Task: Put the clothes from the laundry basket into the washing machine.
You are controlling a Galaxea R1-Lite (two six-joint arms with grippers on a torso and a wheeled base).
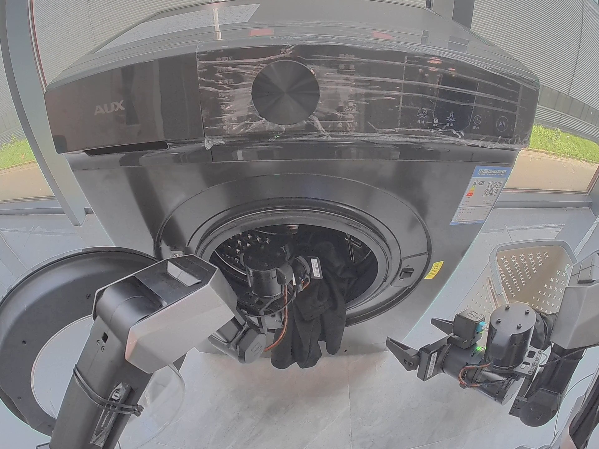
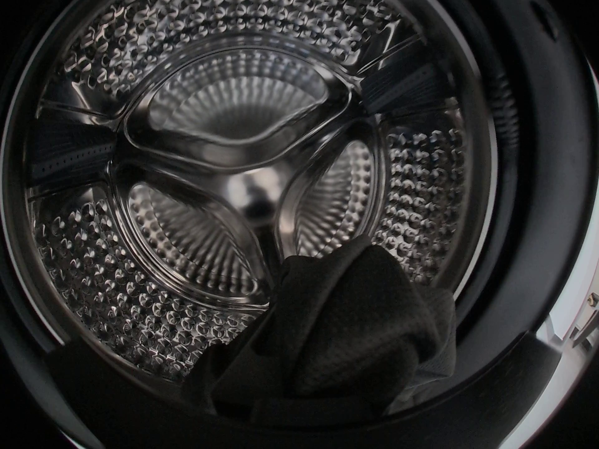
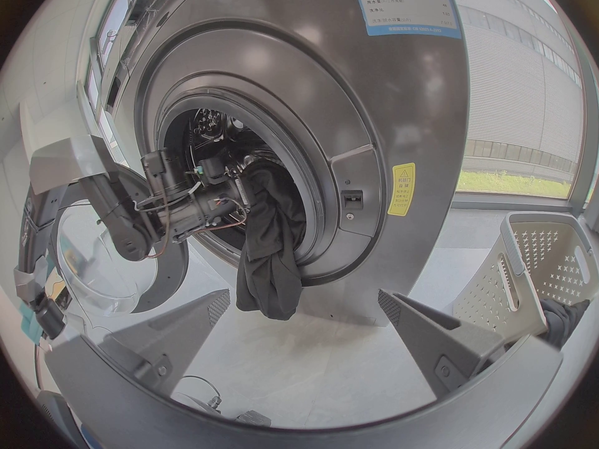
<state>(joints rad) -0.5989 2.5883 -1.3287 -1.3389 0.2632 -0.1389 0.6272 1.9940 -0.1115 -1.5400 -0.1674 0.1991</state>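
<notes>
Washing machine (image 1: 299,169) is standing right in front of me on the pale floor (image 1: 349,400). It is a dark grey front-loader and is taking up most of the head view. Its round door (image 1: 37,325) is hanging wide open on my left side. Steel drum (image 2: 249,157) is showing through the opening, with its dimpled wall and raised ribs catching light in the left wrist view.

Laundry basket (image 1: 530,275), white and perforated, is sitting on the floor at the machine's right. It is just behind my right arm and well apart from the opening. Dark clothes (image 3: 564,319) are lying inside it.

Black garment (image 1: 318,325) is draping over the lower lip of the opening. One bunched part is lying inside at the drum's front edge. The rest is hanging down outside over the front panel toward the floor.

My left wrist (image 1: 268,282) is sitting in the opening, up against the garment's left side and touching it. Whether that arm is clutching the cloth or released, I cannot tell.

My right fingers (image 1: 404,352) are spread wide, released and grasping nothing. They are hovering low over the floor between the garment and the basket, pointing at the machine.

Round dial (image 1: 285,92) is sitting mid-panel under crinkled plastic film. Blue label (image 1: 480,194) and small yellow sticker (image 1: 433,270) are sticking to the front, right of the opening.
</notes>
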